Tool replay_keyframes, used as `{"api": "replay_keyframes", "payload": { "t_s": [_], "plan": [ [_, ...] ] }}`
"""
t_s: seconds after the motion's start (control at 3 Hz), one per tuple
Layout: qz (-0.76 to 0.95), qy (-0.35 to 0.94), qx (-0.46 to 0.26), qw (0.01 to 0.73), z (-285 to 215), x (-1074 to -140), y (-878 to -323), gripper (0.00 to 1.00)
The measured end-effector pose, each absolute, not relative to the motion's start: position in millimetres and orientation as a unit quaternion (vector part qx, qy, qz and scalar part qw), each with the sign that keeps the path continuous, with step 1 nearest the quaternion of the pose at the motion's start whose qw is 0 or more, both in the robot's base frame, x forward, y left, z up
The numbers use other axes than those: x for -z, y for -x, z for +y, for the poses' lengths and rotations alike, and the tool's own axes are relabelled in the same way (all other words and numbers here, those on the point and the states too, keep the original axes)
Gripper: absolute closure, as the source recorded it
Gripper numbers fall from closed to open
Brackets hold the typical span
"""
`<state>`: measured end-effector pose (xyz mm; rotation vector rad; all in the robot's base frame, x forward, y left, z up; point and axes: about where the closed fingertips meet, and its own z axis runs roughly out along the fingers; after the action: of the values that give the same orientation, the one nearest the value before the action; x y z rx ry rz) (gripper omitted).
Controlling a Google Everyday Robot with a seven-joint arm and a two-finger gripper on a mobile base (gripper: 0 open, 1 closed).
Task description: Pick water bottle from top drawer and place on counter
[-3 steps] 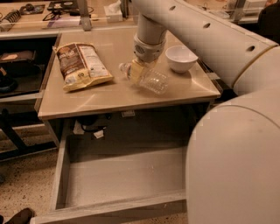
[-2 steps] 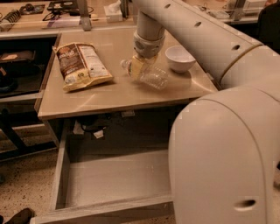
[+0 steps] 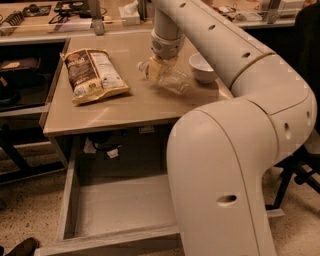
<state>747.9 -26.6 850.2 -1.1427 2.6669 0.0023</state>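
The water bottle (image 3: 176, 81) lies tilted on the beige counter (image 3: 135, 107), its neck end to the left and its clear body to the right, just left of a white bowl. My gripper (image 3: 159, 68) comes down from above and is shut on the bottle's neck half, at the level of the counter top. The top drawer (image 3: 120, 207) stands pulled out below the counter's front edge, and its flat grey bottom shows nothing in it. My arm's large white body covers the drawer's right part.
A chip bag (image 3: 95, 75) lies on the counter's left half. A white bowl (image 3: 202, 67) stands to the right of the bottle. A cluttered bench (image 3: 50, 22) with a tissue box (image 3: 131, 12) runs behind. Dark shelves stand to the left.
My arm's body has shifted and now covers more of the drawer. The gripper and bottle have moved slightly toward the back of the counter beside the bowl.
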Motion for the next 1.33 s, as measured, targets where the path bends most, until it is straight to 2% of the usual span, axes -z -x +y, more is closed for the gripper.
{"api": "replay_keyframes", "payload": {
  "t_s": [0.67,1.0,1.33],
  "plan": [
    [0.915,0.381,-0.018,0.129,-25.5,-839.1,-765.9,1.0],
    [0.915,0.381,-0.018,0.13,-25.2,-838.8,-766.2,0.82],
    [0.915,0.381,-0.018,0.13,-25.2,-838.8,-766.2,0.58]
  ]
}}
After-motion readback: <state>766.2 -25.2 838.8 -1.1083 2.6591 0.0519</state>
